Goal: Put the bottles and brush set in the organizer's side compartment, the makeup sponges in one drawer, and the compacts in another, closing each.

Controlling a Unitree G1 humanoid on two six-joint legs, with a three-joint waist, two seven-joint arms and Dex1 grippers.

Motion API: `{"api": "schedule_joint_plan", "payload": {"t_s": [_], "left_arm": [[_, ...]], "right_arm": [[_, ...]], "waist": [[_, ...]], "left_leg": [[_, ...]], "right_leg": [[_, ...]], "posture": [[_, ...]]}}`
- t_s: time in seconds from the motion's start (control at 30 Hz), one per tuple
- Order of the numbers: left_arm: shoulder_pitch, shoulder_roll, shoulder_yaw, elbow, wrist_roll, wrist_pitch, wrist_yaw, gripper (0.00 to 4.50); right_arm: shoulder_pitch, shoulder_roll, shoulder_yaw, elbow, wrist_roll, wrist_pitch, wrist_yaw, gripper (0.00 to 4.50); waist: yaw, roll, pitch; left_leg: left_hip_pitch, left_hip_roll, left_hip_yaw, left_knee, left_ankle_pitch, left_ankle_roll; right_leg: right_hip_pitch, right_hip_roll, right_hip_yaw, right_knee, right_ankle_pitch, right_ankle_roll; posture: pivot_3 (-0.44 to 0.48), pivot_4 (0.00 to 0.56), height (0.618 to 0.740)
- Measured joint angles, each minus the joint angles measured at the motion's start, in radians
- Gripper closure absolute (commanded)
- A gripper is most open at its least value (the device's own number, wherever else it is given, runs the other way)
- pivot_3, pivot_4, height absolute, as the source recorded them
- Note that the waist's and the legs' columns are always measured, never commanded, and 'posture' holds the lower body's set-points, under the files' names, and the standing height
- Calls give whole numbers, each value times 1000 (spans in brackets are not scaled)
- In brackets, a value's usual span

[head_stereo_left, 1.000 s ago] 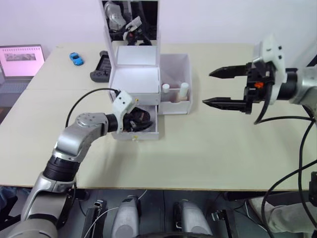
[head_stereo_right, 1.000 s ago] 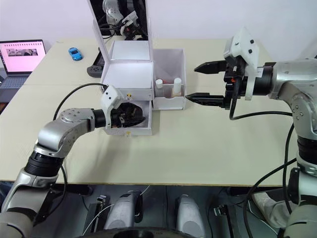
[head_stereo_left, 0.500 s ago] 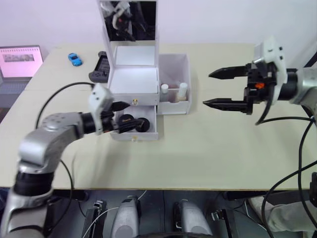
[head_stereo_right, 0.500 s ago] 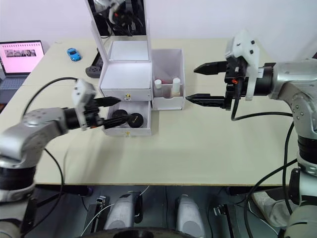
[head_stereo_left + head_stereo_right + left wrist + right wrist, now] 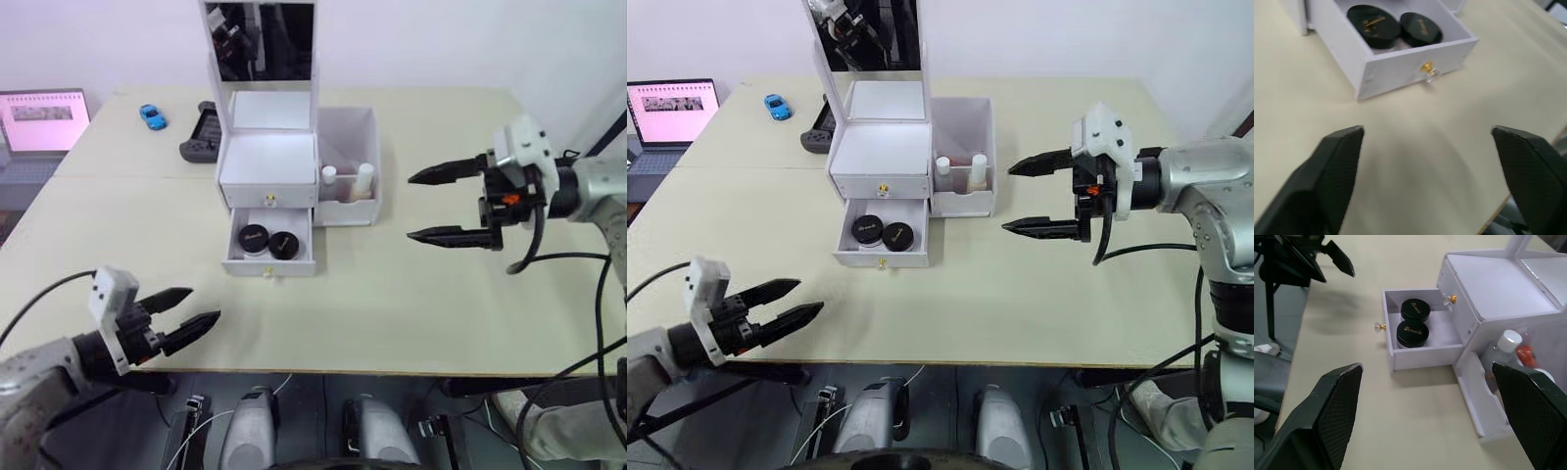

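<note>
Back from the organizer (image 5: 266, 186) has come the left hand (image 5: 182, 313); it now hangs open and empty over the table (image 5: 392, 294) edge, well in front of the organizer. The right hand (image 5: 437, 206) is open and empty too, just right of the organizer. The organizer's lower drawer (image 5: 267, 247) is pulled out with 2 compacts (image 5: 268, 240) inside. Bottles (image 5: 346, 179) stand in the side compartment (image 5: 348, 166), on the organizer's right.
</note>
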Motion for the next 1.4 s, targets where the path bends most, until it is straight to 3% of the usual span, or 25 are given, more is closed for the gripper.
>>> {"api": "schedule_joint_plan", "payload": {"t_s": [0.2, 0.43, 0.7, 0.93, 1.4], "left_arm": [[-48, -144, -232, 20, 151, -146, 114, 4482], [-197, -193, -345, 232, 302, -255, 203, 4482], [-384, -228, -378, 318, 331, -274, 243, 4482], [-586, -229, -403, 547, 416, -333, 276, 4482], [-710, -284, -426, 762, 460, -449, 255, 4482]], "right_arm": [[0, -1, 10, -1, 1, 37, -9, 0], [4, -15, 5, -10, -13, 45, -38, 0], [4, -21, 0, -34, -16, 69, -79, 0], [-1, -21, -2, -50, -16, 97, -115, 0], [0, -21, -10, -48, -9, 124, -153, 0]], "waist": [[-6, 0, -1], [-5, 1, -1], [-6, 1, -1], [-4, 1, -1], [-1, 1, -1]], "left_leg": [[0, 0, 0, 0, 0, 1], [0, 0, 0, 0, 0, 1], [-1, 0, 0, 0, 0, 1], [-1, 0, 0, 1, 0, 1], [-1, 0, 0, 1, 0, 1]], "right_leg": [[-1, 1, 0, 1, 1, 1], [-1, 1, 0, 1, 2, 3], [-1, 1, 0, 1, 2, 4], [-1, 1, 0, 1, 3, 5], [-1, 1, -1, 3, 3, 5]], "posture": [[0, 150, 740], [0, 150, 740], [0, 150, 740], [0, 150, 740], [0, 150, 740]]}}
